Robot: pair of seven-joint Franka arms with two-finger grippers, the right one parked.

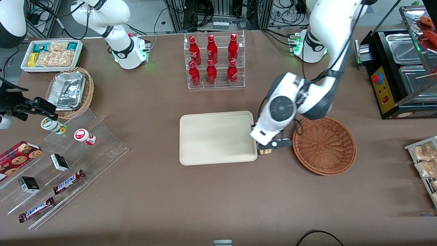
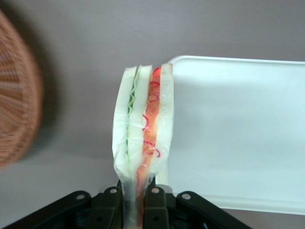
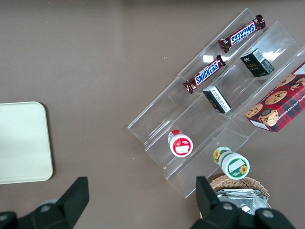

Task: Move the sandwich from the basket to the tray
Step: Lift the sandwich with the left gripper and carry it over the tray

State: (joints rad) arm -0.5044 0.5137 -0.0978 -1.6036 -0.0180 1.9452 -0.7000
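From the front, the left arm's gripper (image 1: 265, 149) hangs over the gap between the cream tray (image 1: 205, 140) and the reddish-brown wicker basket (image 1: 324, 145), just beside the tray's corner nearest the camera. A sliver of the sandwich (image 1: 263, 151) shows below the fingers. A clear rack of red bottles (image 1: 214, 61) stands farther from the camera than the tray.

At the left wrist, the gripper (image 2: 135, 200) is clamped on the wrapped sandwich (image 2: 143, 138), which stands on edge, its pale bread and red and green layers showing. It sits over bare table beside the tray's rim (image 2: 190, 59); the basket (image 2: 19, 124) is well apart.

The right wrist view shows two tray corners (image 3: 28, 143) and a clear stepped stand (image 3: 209, 124) of snacks.
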